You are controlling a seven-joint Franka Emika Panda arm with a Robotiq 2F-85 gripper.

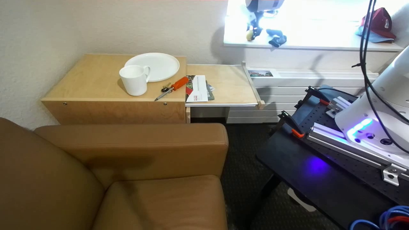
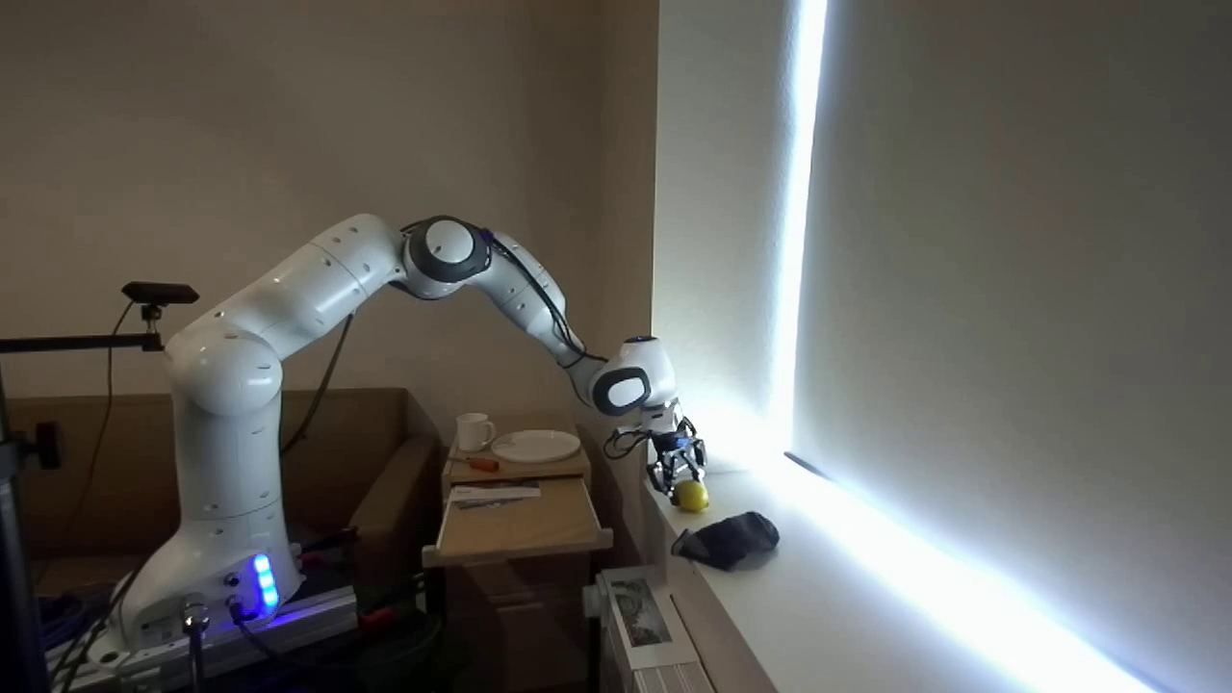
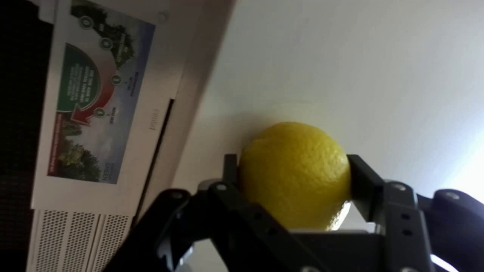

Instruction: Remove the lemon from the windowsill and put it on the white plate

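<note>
The yellow lemon (image 3: 295,151) sits between my gripper's two fingers, which press against both its sides in the wrist view. My gripper (image 3: 293,175) is shut on it at the windowsill (image 3: 340,56). The lemon shows in both exterior views (image 1: 249,35) (image 2: 691,496), low at the sill's near corner. I cannot tell whether it still touches the windowsill (image 2: 799,616). The round white plate (image 1: 163,65) lies on the wooden cabinet top, away from the gripper; it also shows in an exterior view (image 2: 536,445).
A dark blue-grey cloth (image 2: 730,541) lies on the sill beside the lemon. A dark red cap (image 1: 378,24) sits farther along. A white mug (image 1: 133,80) and an orange screwdriver (image 1: 179,83) stand close to the plate. Papers (image 1: 199,88) lie on the pulled-out shelf. A radiator (image 2: 645,616) runs below the sill.
</note>
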